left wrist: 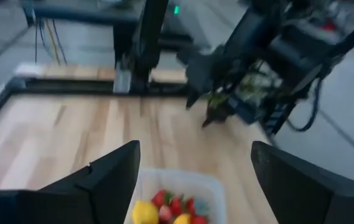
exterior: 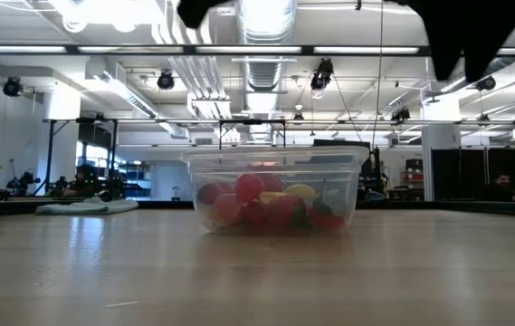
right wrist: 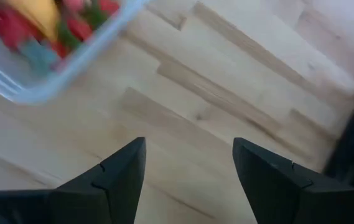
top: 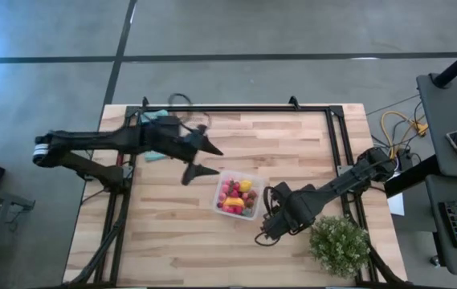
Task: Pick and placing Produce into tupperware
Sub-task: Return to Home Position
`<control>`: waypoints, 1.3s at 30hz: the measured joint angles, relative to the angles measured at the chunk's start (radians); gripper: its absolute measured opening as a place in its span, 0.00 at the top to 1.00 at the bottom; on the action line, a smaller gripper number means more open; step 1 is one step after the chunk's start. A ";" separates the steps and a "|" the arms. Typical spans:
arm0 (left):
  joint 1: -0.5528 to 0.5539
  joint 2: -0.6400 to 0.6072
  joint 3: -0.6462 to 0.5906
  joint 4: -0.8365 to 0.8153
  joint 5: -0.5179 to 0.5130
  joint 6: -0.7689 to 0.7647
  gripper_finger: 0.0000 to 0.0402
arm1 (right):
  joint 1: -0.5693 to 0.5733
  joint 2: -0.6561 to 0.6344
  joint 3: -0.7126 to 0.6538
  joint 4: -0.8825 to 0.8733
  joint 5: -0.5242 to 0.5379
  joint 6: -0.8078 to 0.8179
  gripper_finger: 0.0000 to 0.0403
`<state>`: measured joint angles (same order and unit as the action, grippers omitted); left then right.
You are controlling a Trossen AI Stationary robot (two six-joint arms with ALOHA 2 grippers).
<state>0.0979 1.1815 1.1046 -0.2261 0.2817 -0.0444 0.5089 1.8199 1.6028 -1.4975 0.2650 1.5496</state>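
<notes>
The clear tupperware (top: pixel 238 195) stands by its base on the wooden table, near the middle. It holds the produce (top: pixel 237 196): several red, pink and yellow pieces. The low view shows the tupperware (exterior: pixel 275 192) and the produce (exterior: pixel 266 206) through its wall. My left gripper (top: pixel 202 160) is open above the table, just left of the tub and holding nothing; its wrist view looks down on the tupperware (left wrist: pixel 180 196). My right gripper (top: pixel 266 215) is open to the tub's right, over bare wood (right wrist: pixel 189 155), with the tupperware (right wrist: pixel 46 43) off to one side.
A bushy green potted plant (top: pixel 340 244) stands at the table's near right corner, beside the right arm. A folded teal cloth (top: pixel 157 128) lies at the far left, under the left arm. Black frame rails (top: pixel 236 108) run along the table's far, left and right edges.
</notes>
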 joint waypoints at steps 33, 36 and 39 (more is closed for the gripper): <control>-0.007 -0.928 -0.706 0.198 -0.170 -0.475 0.27 | -0.155 -0.627 -0.764 1.596 0.101 -0.729 0.42; -0.006 -1.006 -0.712 0.165 -0.214 -0.472 0.27 | -0.158 -0.789 -0.859 1.615 0.102 -0.815 0.42; -0.006 -1.076 -0.722 0.105 -0.218 -0.448 0.27 | -0.158 -0.960 -0.930 1.598 0.102 -0.904 0.42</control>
<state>0.0917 0.1057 0.3828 -0.1207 0.0639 -0.4925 0.3511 0.8596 0.6727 0.1010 0.3668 0.6456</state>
